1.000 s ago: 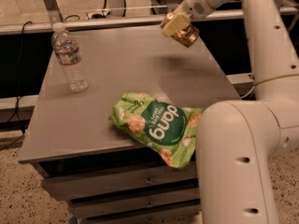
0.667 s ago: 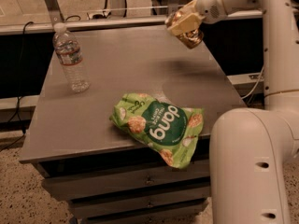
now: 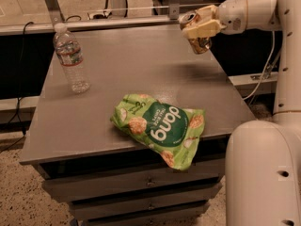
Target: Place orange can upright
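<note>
The orange can (image 3: 199,41) is a shiny orange-gold drink can with a silver top. It is held in the air above the far right corner of the grey table (image 3: 141,79), tilted with its silver top pointing up and left. My gripper (image 3: 200,26) comes in from the right on a white arm and is shut on the can, its pale fingers (image 3: 203,28) wrapped across the can's upper half. The can's lower end hangs free below the fingers.
A clear plastic water bottle (image 3: 70,58) stands upright at the table's left side. A green snack bag (image 3: 162,126) lies at the front edge, overhanging it. The robot's white body (image 3: 263,173) stands at the lower right. Drawers sit under the tabletop.
The gripper with the can has shifted right and a little up, and the arm now reaches in more horizontally from the right. The can stays gripped and tilted.
</note>
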Controlling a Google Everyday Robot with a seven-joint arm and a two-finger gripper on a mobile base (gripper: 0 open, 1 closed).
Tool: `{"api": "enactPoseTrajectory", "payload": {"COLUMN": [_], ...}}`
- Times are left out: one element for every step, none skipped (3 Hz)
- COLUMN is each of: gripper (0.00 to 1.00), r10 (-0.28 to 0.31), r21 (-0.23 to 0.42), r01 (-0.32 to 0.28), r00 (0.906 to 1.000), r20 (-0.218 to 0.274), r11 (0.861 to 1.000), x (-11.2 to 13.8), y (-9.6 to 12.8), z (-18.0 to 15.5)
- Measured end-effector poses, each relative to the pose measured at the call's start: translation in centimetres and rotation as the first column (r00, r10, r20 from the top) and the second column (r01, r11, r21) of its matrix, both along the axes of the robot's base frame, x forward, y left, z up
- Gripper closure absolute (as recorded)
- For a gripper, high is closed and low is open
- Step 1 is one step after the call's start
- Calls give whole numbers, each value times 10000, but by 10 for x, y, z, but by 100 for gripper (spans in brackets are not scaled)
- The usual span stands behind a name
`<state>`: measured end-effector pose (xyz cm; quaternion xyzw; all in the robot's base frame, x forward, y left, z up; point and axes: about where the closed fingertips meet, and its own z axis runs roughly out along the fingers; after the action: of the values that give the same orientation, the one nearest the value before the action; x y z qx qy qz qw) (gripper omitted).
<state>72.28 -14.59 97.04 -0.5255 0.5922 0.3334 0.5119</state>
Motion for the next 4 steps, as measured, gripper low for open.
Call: {"api": "enactPoseTrajectory", "payload": {"gripper": [100,100,100,100], "r10": [106,227,417,713], "r21": [1048,1911,2605,3350], "r01": [-72,-83,-117,-235], "r00": [9994,9971,9931,9888], "r20": [-323,-731,-1099,-1310], "r11": [9945,9815,9654,9419], "x": [-3,-7,-12,-19], "y": [-19,-33,-43,-47], "z": [-15,-28,-35,-38]}}
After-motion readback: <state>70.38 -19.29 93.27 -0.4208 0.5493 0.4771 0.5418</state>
